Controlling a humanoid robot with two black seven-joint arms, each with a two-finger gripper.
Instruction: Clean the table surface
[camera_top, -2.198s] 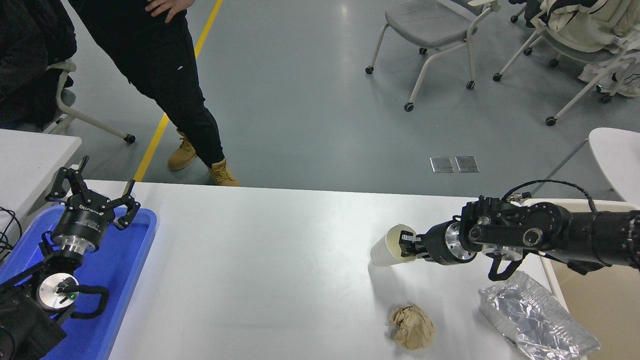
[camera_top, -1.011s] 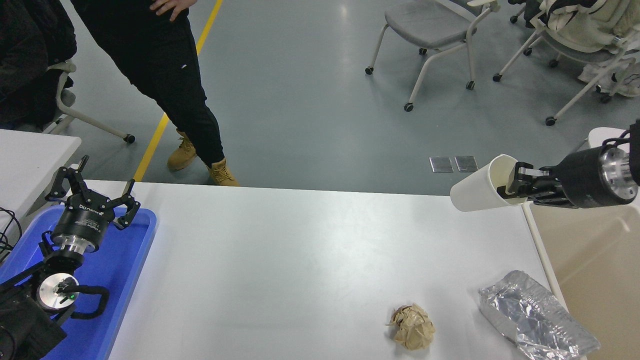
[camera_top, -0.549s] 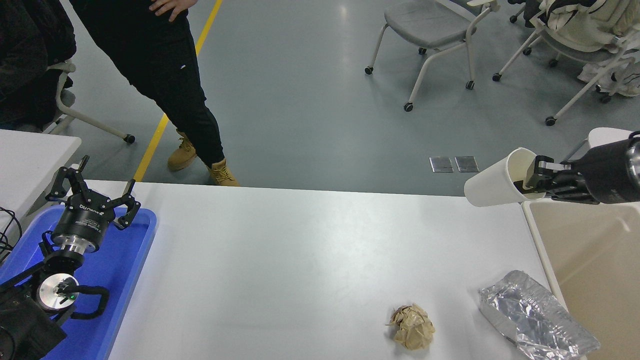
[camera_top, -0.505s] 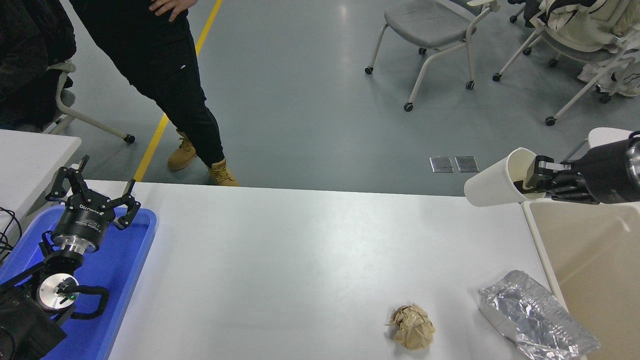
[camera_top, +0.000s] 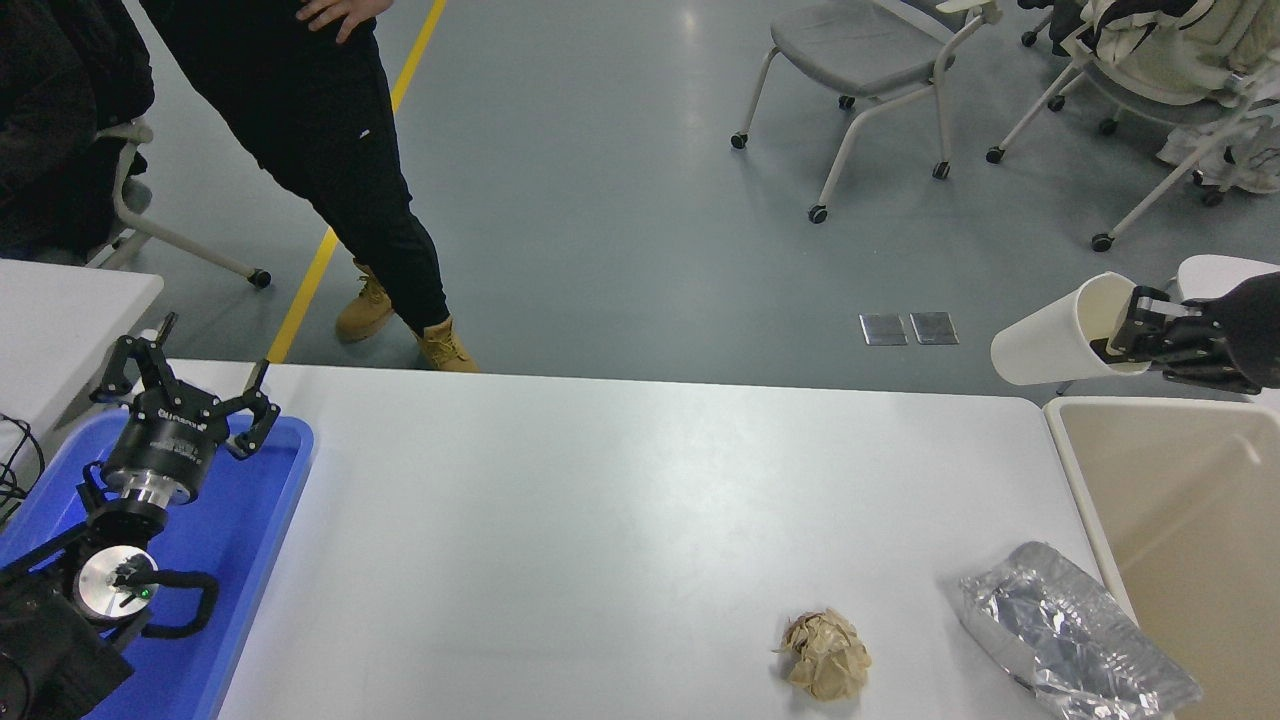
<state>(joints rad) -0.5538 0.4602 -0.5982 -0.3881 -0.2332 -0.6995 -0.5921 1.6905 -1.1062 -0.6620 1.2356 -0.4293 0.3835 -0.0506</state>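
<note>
The table surface (camera_top: 600, 520) is a wide glossy white top. On it near the front right lie a crumpled brown paper ball (camera_top: 826, 653) and a crinkled foil wrapper (camera_top: 1075, 632). My right gripper (camera_top: 1125, 332) is at the right edge, raised above the far right corner, shut on the rim of a white paper cup (camera_top: 1058, 335) that lies tilted with its base pointing left. The cup hangs just beyond the far rim of the beige bin (camera_top: 1180, 520). My left gripper (camera_top: 185, 375) stays parked at the lower left over a blue tray (camera_top: 250, 520), fingers spread open.
A person in black trousers and tan boots (camera_top: 340, 180) stands past the table's far left edge. Wheeled chairs (camera_top: 870, 60) stand on the grey floor behind. A smaller white table (camera_top: 60, 310) is at far left.
My right gripper has carried the paper cup up off the table and to the right, towards the beige bin. The left arm, paper ball and foil wrapper have not moved.
</note>
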